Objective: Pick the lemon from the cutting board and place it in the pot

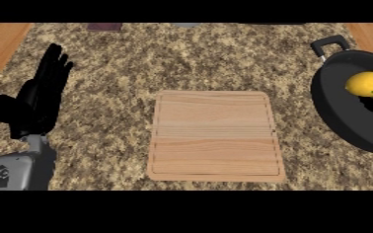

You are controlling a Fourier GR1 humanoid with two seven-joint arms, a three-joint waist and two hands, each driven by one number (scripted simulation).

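A yellow lemon lies inside the black pot at the right edge of the head view; the pot's handle points to the far side. The wooden cutting board sits in the middle of the counter with nothing on it. My left hand rests at the left side, fingers straight and pointing up, holding nothing. My right hand's fingertips just show at the right edge, below the lemon.
The speckled granite counter spreads all around the board. A dark flat object and a grey one lie at the far edge. Wooden strips border the far corners.
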